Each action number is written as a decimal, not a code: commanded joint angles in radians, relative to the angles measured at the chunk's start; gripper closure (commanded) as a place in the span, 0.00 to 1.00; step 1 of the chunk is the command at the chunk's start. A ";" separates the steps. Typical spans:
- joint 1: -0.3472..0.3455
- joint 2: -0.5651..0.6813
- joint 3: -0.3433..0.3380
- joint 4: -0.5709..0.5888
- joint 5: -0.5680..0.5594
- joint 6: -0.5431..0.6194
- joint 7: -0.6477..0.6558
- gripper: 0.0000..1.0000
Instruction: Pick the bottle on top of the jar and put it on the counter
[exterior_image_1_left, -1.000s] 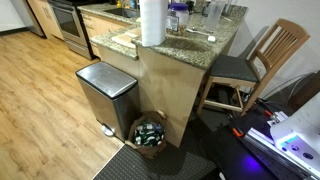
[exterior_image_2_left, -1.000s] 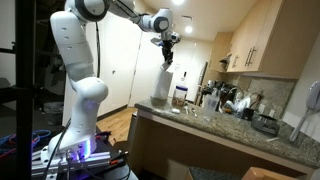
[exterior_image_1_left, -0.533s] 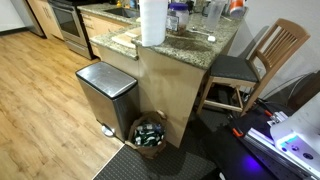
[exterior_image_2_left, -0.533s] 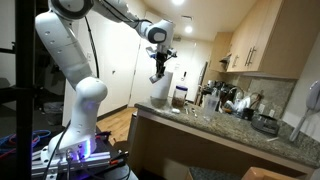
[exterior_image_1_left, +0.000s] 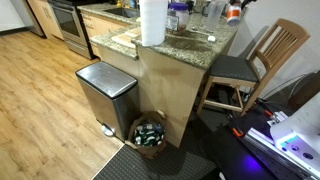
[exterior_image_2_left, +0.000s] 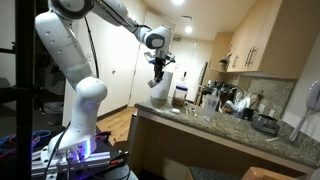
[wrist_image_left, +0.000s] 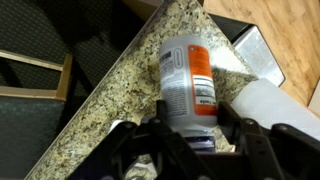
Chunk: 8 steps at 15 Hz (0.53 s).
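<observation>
Claw (wrist_image_left: 188, 128) (pointing down, arm raised) grips bottle (wrist_image_left: 187, 75) above counter (wrist_image_left: 105, 110).

The arm (exterior_image_2_left: 85, 100) is made of glossy white, rounded links, with dark grey bands at the joints and a grey ring at the wrist. The hand (exterior_image_2_left: 158, 74) is black and compact. In the wrist view its fingers (wrist_image_left: 128, 148) look blurred, black and angular.
</observation>
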 joint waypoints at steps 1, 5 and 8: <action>0.013 0.028 0.028 -0.131 -0.009 0.156 -0.139 0.76; 0.049 0.071 0.021 -0.221 -0.021 0.426 -0.302 0.76; 0.099 0.095 -0.008 -0.283 0.016 0.638 -0.379 0.76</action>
